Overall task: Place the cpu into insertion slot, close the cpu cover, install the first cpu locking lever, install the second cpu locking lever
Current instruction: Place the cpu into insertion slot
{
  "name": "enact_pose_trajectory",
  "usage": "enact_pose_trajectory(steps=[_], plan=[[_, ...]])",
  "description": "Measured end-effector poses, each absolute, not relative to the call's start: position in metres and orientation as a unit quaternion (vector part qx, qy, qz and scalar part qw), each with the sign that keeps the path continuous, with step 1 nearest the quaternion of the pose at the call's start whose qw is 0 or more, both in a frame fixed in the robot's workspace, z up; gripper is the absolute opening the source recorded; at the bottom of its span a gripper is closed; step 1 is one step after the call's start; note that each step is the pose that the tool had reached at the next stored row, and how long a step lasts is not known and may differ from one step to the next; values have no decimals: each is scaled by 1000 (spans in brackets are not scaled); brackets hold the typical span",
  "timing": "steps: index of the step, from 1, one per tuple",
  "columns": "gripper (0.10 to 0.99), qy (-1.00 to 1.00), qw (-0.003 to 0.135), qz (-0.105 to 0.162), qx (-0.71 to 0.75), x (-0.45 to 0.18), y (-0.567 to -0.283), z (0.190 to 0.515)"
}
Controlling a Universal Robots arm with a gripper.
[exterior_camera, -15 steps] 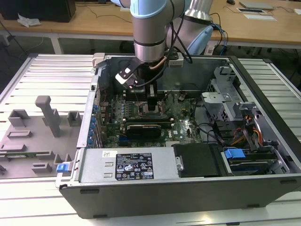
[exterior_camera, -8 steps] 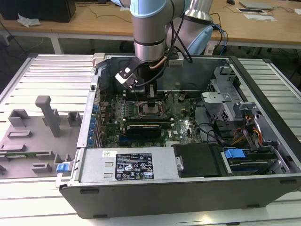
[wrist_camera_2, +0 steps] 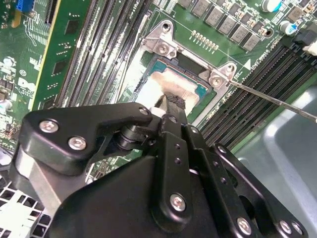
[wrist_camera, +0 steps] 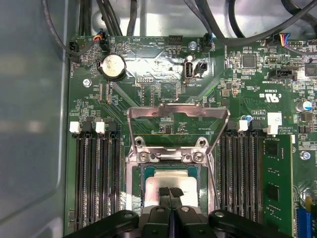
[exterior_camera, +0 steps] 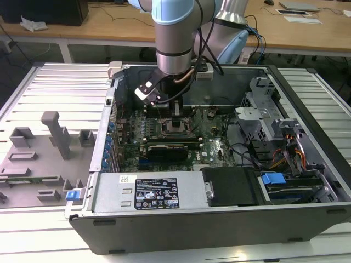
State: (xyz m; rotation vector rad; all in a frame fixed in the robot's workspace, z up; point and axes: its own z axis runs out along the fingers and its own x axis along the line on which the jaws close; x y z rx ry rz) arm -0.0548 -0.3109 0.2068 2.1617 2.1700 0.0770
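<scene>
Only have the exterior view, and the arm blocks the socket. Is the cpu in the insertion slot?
Observer: Yes. In the first wrist view the cpu lies flat inside the insertion slot.
Operator: Is the cpu cover down?
Observer: No. The cpu cover stands raised and open, not over the cpu.
Operator: And the claw?
Observer: The claw is shut, with its tips together right at the cpu's top face. I cannot tell whether they press on it.
</scene>
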Motion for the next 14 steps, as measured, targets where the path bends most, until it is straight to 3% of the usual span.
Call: enact_pose_trajectory(steps=[9,14], plan=[[106,708,38,26,705,-55,-311,205],[106,708,40,26,705,-55,-311,222]])
